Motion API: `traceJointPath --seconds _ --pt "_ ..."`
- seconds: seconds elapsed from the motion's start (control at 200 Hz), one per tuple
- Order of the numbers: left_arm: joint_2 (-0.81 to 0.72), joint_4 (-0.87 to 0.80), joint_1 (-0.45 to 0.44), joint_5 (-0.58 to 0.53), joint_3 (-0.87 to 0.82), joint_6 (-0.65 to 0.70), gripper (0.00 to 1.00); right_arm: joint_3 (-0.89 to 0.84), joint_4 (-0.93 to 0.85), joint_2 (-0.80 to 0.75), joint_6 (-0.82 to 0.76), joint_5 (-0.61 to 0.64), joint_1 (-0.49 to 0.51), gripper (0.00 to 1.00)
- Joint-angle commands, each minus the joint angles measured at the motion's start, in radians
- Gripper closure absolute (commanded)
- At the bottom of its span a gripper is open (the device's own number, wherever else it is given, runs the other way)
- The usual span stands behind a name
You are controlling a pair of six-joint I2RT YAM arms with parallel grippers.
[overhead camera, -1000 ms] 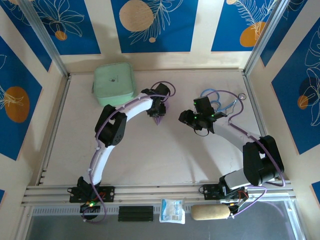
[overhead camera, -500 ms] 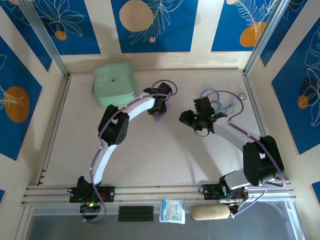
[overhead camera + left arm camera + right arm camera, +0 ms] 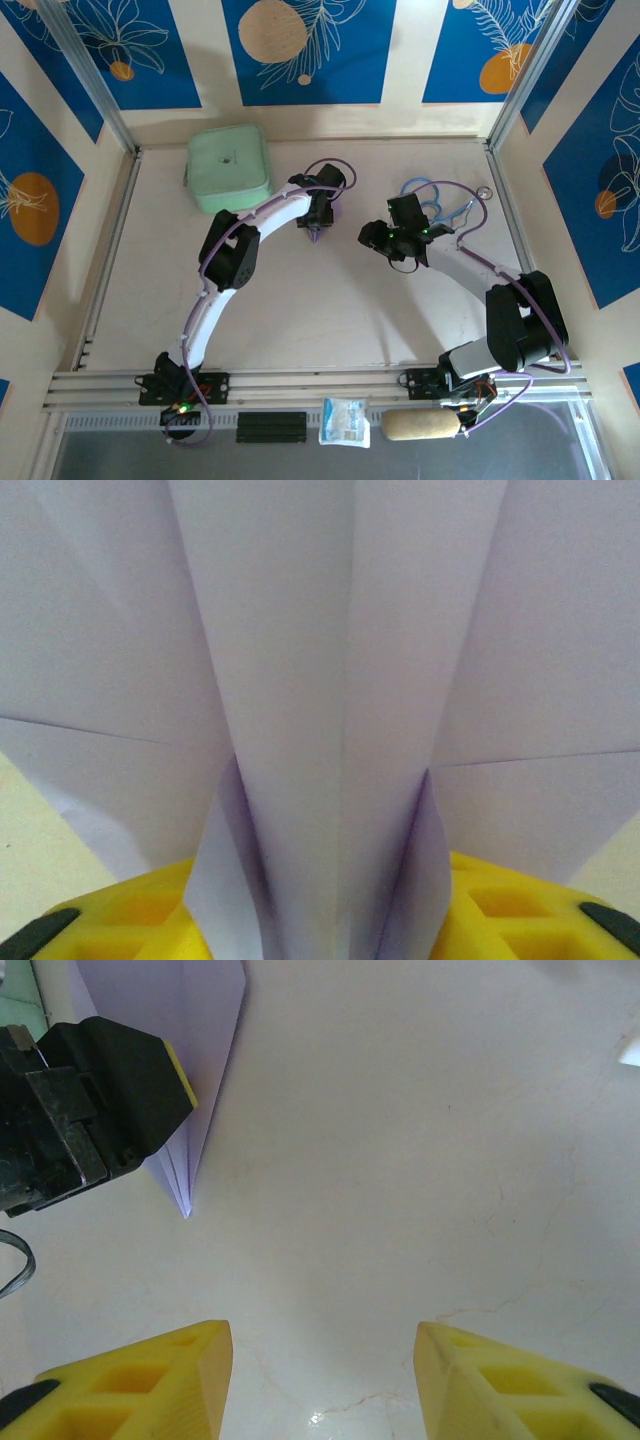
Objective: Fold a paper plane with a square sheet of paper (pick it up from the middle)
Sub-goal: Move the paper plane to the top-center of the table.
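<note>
1. Left claw (image 3: 320, 920) straddled the pale lilac folded paper plane (image 3: 340, 680); whether its yellow fingers (image 3: 130, 920) pinched the centre fold could not be told.
2. Right claw (image 3: 322, 1385) stood spread apart at the bottom of its wrist view, above the cream worktop (image 3: 450, 1160).
3. Overhead, the plane lay near centre frame, lower right of the mint-green rounded square pouch (image 3: 228, 167).

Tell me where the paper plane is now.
In the top view, the paper plane is under the left gripper, just right of the mint-green pouch, its nose pointing at the near edge.
</note>
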Motion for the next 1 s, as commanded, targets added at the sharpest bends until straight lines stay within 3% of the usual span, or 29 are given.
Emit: traceJointPath --seconds 0.0,0.4,0.575,0.69,0.85,0.905,0.995 --pt "-0.038 -0.032 0.004 0.011 0.025 0.020 0.50 0.016 -0.025 -0.022 -0.019 0.014 -0.006 0.48" --pt "-0.263 0.066 0.007 -0.019 -0.108 -0.016 0.43 0.056 -0.063 -0.066 -0.052 0.054 -0.022 0.43" --pt "-0.435 0.136 0.025 -0.068 -0.227 -0.004 0.38 0.124 -0.108 -0.117 -0.150 0.138 -0.041 0.32" --pt "-0.604 0.219 0.058 -0.131 -0.388 0.020 0.29 0.141 -0.093 -0.168 -0.255 0.246 -0.051 0.22" --pt "-0.855 0.397 0.118 -0.311 -0.707 0.098 0.00 0.094 -0.003 -0.233 -0.387 0.350 -0.095 0.08" --pt "-0.939 0.464 0.145 -0.358 -0.820 0.131 0.01 0.073 0.018 -0.242 -0.403 0.391 -0.117 0.01" --pt "-1.060 0.582 0.200 -0.404 -1.015 0.171 0.01 0.010 0.084 -0.245 -0.439 0.441 -0.158 0.01"
